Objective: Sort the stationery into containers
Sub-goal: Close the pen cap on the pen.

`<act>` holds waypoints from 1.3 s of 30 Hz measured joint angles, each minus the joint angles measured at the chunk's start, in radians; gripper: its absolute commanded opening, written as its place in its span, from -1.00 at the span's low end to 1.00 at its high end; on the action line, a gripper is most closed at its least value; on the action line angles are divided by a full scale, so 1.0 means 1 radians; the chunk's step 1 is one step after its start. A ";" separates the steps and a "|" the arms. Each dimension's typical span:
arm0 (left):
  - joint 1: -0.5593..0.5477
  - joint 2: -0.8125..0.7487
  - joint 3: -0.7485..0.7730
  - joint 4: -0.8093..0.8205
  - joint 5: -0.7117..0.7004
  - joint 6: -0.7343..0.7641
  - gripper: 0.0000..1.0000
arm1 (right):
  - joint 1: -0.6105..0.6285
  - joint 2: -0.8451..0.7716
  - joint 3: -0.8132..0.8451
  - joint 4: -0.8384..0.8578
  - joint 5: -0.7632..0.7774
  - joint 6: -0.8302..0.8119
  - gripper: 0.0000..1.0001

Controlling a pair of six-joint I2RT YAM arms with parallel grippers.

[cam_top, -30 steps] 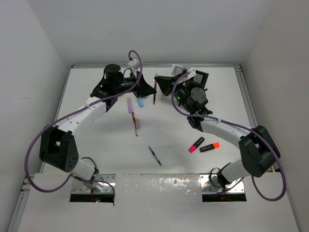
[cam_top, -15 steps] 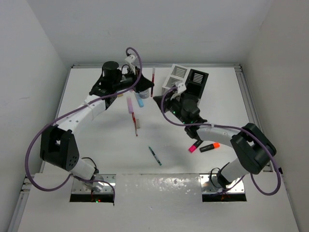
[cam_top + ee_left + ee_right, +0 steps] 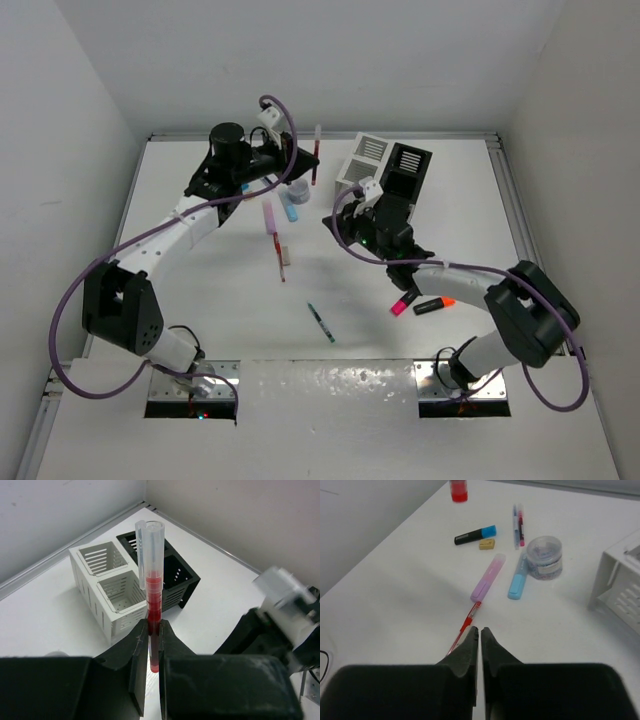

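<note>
**Overhead view.**
- White bin (image 3: pixel 366 158) and black bin (image 3: pixel 406 170): joined side by side at the far side of the table (image 3: pixel 200 290).
- Left gripper (image 3: pixel 308 168): just left of the white bin, clenched on a capped red pen (image 3: pixel 317 150) that stands near upright, off the table.
- Right gripper (image 3: pixel 330 220): on the near side of the white bin; its grip is not readable here.
- Lying flat to the left of the bins: pink stick (image 3: pixel 269 217), blue stick (image 3: pixel 290 210), loose red pen (image 3: pixel 281 258).
- Nearer than the bins: green pen (image 3: pixel 321 322), pink highlighter (image 3: pixel 406 299), orange highlighter (image 3: pixel 435 304).

**Left wrist view.**
- Left gripper (image 3: pixel 154 630): pinches the lower barrel of the capped red pen (image 3: pixel 153 605), clear cap uppermost.
- White bin (image 3: pixel 107 587) and black bin (image 3: pixel 172 572): both behind the pen.

**Right wrist view.**
- Right gripper (image 3: pixel 479 630): jaws pressed together, nothing held.
- Loose red pen (image 3: pixel 464 626): on the table at the fingertips.
- Left of the white bin (image 3: pixel 620 580): pink stick (image 3: pixel 488 577), blue stick (image 3: pixel 518 576), round tub (image 3: pixel 545 557), beige eraser (image 3: pixel 487 543), blue highlighter (image 3: pixel 475 535).
</note>
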 measured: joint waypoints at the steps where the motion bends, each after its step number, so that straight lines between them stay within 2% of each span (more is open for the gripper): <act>1: 0.000 -0.001 0.000 -0.003 -0.004 0.009 -1.00 | -0.011 -0.026 0.000 -0.022 0.000 -0.004 -0.56; 3: 0.000 -0.003 -0.001 -0.009 -0.015 0.028 -1.00 | -0.034 -0.087 0.002 -0.075 0.000 -0.023 -0.31; 4: 0.000 -0.005 -0.003 -0.011 -0.020 0.043 -1.00 | -0.048 -0.117 0.011 -0.113 -0.002 -0.037 -0.01; 5: 0.000 -0.007 -0.005 -0.015 -0.027 0.053 -1.00 | -0.062 -0.142 0.029 -0.150 -0.005 -0.049 0.14; 7: -0.002 -0.014 -0.016 -0.025 -0.042 0.085 -1.00 | -0.096 -0.175 0.091 -0.221 -0.023 -0.084 0.30; 8: -0.003 -0.018 -0.021 -0.030 -0.049 0.099 -1.00 | -0.108 -0.183 0.131 -0.254 -0.029 -0.096 0.29; 9: -0.005 -0.021 -0.026 -0.037 -0.056 0.116 -1.00 | -0.123 -0.185 0.172 -0.280 -0.043 -0.109 0.15; 10: -0.007 -0.023 -0.030 -0.044 -0.062 0.130 -1.00 | -0.136 -0.186 0.220 -0.307 -0.058 -0.115 -0.12; 11: -0.011 -0.024 -0.032 -0.055 -0.068 0.146 -1.00 | -0.148 -0.183 0.268 -0.327 -0.074 -0.119 -0.60; 12: -0.015 -0.026 -0.035 -0.062 -0.075 0.161 -1.00 | -0.154 -0.182 0.306 -0.336 -0.087 -0.126 -0.66; 13: -0.021 -0.028 -0.037 -0.075 -0.083 0.177 -1.00 | -0.162 -0.177 0.352 -0.341 -0.105 -0.111 -0.62; 14: -0.026 -0.029 -0.039 -0.082 -0.089 0.188 -1.00 | -0.167 -0.171 0.388 -0.338 -0.116 -0.101 -0.15; 17: -0.035 -0.032 -0.042 -0.094 -0.100 0.212 -1.00 | -0.170 -0.143 0.461 -0.303 -0.147 -0.065 0.23; 25: -0.053 -0.037 -0.042 -0.116 -0.114 0.236 -1.00 | -0.166 -0.004 0.515 -0.246 -0.181 0.010 0.24; 27: -0.055 -0.037 -0.043 -0.117 -0.116 0.237 -1.00 | -0.163 0.025 0.515 -0.246 -0.183 0.022 0.18; 30: -0.056 -0.038 -0.047 -0.116 -0.118 0.238 -1.00 | -0.159 0.053 0.515 -0.245 -0.182 0.038 -0.10; 31: -0.058 -0.039 -0.049 -0.118 -0.119 0.238 -1.00 | -0.157 0.059 0.515 -0.243 -0.182 0.046 -0.31; 33: -0.060 -0.041 -0.054 -0.120 -0.120 0.238 -1.00 | -0.153 0.063 0.515 -0.230 -0.182 0.056 -0.56; 34: -0.061 -0.042 -0.055 -0.122 -0.120 0.238 -1.00 | -0.151 0.064 0.515 -0.223 -0.182 0.061 -0.81; 35: -0.062 -0.042 -0.055 -0.121 -0.121 0.238 -1.00 | -0.151 0.066 0.515 -0.215 -0.183 0.065 -0.96; 39: -0.064 -0.044 -0.056 -0.109 -0.137 0.229 -1.00 | -0.145 0.076 0.513 -0.176 -0.180 0.076 -1.00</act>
